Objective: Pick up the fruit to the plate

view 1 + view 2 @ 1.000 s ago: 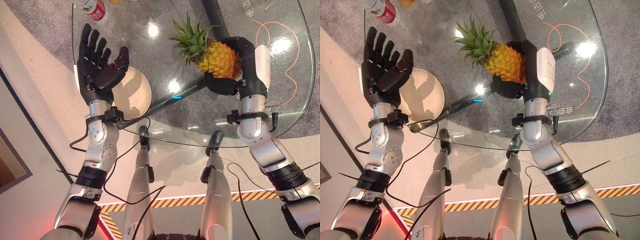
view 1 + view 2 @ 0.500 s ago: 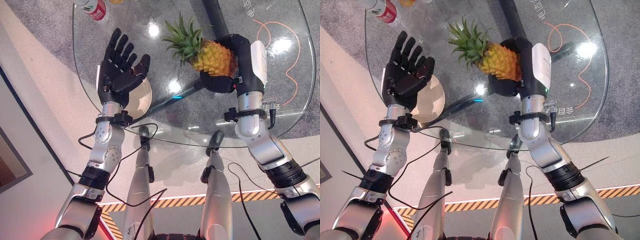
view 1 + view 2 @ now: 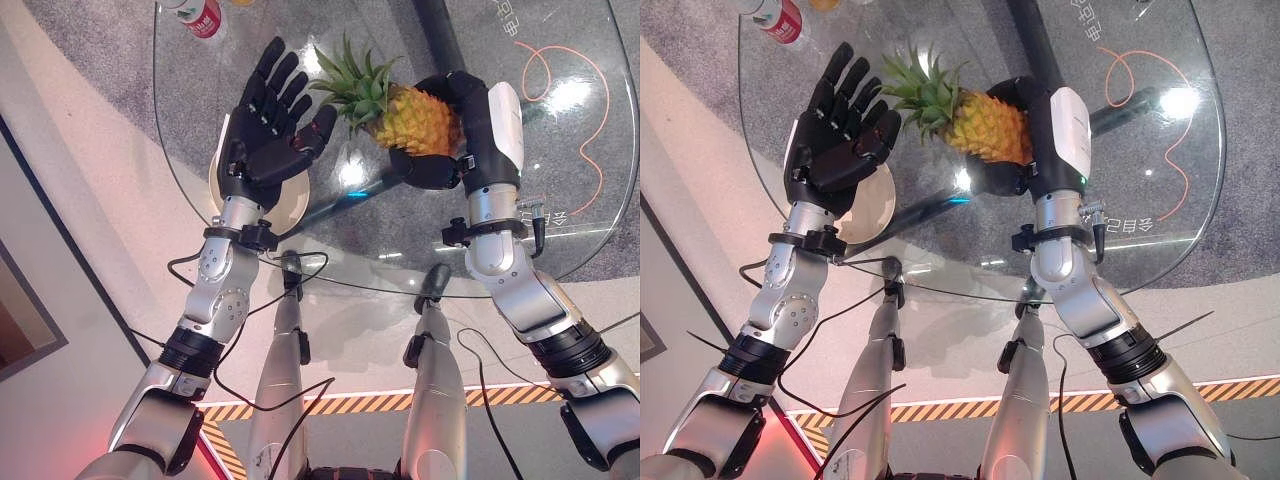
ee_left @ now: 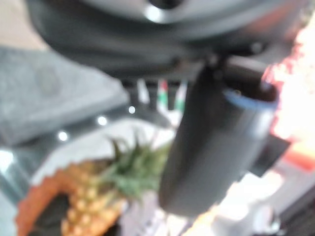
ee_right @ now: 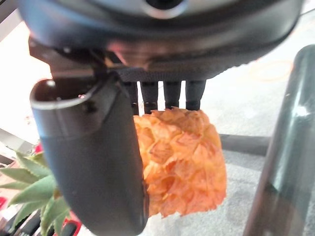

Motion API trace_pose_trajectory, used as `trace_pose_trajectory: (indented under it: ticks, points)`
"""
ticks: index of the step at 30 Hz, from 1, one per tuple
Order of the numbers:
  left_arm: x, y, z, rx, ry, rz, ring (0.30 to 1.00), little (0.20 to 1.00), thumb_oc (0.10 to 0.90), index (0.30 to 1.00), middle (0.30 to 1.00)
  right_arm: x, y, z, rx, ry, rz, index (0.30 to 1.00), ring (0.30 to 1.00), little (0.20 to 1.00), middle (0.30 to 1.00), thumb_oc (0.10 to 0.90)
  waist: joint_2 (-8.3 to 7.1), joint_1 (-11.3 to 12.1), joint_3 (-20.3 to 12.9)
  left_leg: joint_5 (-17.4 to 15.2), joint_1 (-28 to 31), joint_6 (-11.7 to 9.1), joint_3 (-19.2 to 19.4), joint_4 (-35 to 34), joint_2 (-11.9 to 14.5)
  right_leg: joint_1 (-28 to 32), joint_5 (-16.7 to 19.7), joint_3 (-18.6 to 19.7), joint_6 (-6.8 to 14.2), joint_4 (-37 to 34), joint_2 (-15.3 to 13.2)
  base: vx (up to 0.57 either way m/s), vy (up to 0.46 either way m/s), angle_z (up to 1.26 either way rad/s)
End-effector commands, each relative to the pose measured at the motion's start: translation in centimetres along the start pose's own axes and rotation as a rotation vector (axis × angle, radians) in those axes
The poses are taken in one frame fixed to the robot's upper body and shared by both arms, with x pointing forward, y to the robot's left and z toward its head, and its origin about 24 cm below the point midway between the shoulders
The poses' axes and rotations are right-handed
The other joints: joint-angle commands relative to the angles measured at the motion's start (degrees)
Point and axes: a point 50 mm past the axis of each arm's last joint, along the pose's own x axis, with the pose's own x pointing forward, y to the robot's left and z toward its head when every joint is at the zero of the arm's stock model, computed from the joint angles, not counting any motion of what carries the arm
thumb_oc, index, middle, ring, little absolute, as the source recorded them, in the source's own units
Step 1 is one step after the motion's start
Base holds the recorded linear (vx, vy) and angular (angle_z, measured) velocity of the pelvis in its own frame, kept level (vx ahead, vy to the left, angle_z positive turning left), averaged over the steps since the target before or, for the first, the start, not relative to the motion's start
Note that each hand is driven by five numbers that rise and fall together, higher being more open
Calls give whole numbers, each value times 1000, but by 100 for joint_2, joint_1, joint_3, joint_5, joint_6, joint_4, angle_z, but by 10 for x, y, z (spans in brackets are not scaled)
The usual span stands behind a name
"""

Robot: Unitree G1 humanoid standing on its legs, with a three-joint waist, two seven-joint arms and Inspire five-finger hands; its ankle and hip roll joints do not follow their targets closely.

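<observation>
Above the glass worktop, the right hand has its fingers and thumb curled round the pineapple, held on its side with leaves toward the left hand; that hand is spread flat, palm up, empty, over the plate; a bottle stands at the far edge.

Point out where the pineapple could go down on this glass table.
Bare glass lies right of the right hand, toward the orange cable. Crowded on the left: the open left hand hovers over the plate, beside the pineapple.
</observation>
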Motion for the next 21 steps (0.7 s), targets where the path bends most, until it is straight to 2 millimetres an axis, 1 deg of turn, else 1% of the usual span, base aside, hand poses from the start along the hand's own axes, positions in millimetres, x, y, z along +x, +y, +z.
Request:
trace_pose_trajectory:
  ticks: [1,8,15,21]
  points:
    - [19,-41,42,1,-183,-237,900,900,800,900,900,18,-36,82,90,-384,-135,300,300,200,300,100,-11,-43,-78,-237,442,-22,218,-88,50,111,323,-40,55,21,4,0,0,0]
    - [19,-49,39,-10,-150,-301,900,900,800,900,900,18,-33,88,83,-396,-109,300,300,200,300,100,1,-36,-78,-229,474,-16,232,-118,51,146,335,-65,63,-8,-16,0,0,0]
    - [19,-59,33,1,-90,-383,900,900,800,900,900,19,-33,88,81,-394,-121,300,300,200,300,100,27,-47,-78,-226,482,-10,252,-128,49,140,358,-66,66,-27,-29,0,0,0]
    - [20,-62,33,1,-76,-424,900,900,800,900,900,20,-35,90,85,-405,-120,300,300,200,300,100,34,-64,-78,-226,472,-8,257,-123,46,139,367,-55,66,-45,-29,0,0,0]
